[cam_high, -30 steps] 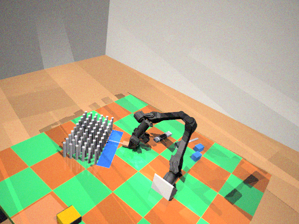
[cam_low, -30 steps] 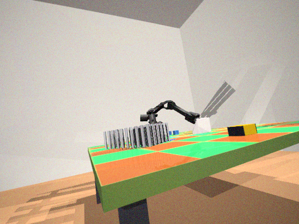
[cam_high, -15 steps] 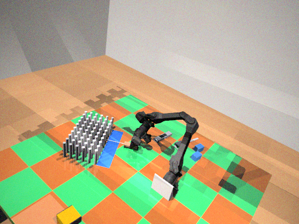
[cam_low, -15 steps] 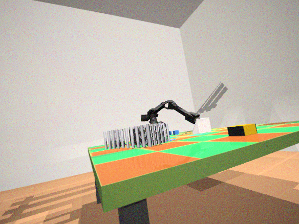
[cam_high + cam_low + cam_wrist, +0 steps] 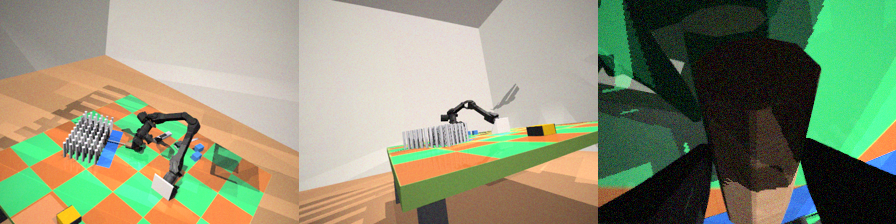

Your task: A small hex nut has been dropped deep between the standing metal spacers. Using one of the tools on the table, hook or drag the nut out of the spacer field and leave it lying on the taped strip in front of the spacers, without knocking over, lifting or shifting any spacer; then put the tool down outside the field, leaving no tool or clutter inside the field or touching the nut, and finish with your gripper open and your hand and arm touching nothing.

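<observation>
My gripper (image 5: 134, 147) (image 5: 755, 151) is shut on the tan handle of a tool (image 5: 128, 144) (image 5: 763, 206), low beside the blue taped strip. The tool's thin metal rod (image 5: 116, 142) reaches across the blue strip (image 5: 105, 159) (image 5: 884, 163) to the near edge of the spacer field; its tip is hidden among the spacers. The grey metal spacers (image 5: 89, 155) (image 5: 437, 136) stand upright in close rows. I cannot make out the hex nut in any view. The handle fills the middle of the wrist view and hides much behind it.
A white and black object (image 5: 164, 136) lies behind the gripper. A dark object, a thin pale bar (image 5: 195, 139) and two blue blocks (image 5: 198, 147) (image 5: 196, 156) lie beyond the arm. A white panel (image 5: 162, 186) (image 5: 502, 126) and a yellow-and-black block (image 5: 68, 215) (image 5: 548, 129) are farther off.
</observation>
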Robot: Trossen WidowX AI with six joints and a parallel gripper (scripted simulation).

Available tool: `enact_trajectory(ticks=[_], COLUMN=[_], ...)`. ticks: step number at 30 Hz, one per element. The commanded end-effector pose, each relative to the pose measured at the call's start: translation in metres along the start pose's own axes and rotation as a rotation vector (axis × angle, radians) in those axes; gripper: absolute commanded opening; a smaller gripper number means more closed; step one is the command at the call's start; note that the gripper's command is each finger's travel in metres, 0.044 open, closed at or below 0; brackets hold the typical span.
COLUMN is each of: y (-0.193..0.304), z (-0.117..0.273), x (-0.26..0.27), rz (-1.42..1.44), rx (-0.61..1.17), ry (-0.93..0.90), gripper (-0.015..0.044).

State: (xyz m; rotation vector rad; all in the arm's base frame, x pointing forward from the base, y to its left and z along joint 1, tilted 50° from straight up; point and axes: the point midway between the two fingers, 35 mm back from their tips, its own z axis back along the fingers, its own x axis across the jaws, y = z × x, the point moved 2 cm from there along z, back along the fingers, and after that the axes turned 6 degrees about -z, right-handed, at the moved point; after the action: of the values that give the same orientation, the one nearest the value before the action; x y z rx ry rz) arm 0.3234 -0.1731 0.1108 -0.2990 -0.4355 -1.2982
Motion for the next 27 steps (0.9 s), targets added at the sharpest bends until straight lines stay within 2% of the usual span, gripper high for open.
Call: enact_trajectory(ticks=[1, 27], y=[-0.003, -0.02], z=[0.002, 0.009], x=[-0.001, 0.001], rz=[0.003, 0.004], rx=[0.001, 0.0], ry=[0.003, 0.003], gripper=[0.0, 0.0])
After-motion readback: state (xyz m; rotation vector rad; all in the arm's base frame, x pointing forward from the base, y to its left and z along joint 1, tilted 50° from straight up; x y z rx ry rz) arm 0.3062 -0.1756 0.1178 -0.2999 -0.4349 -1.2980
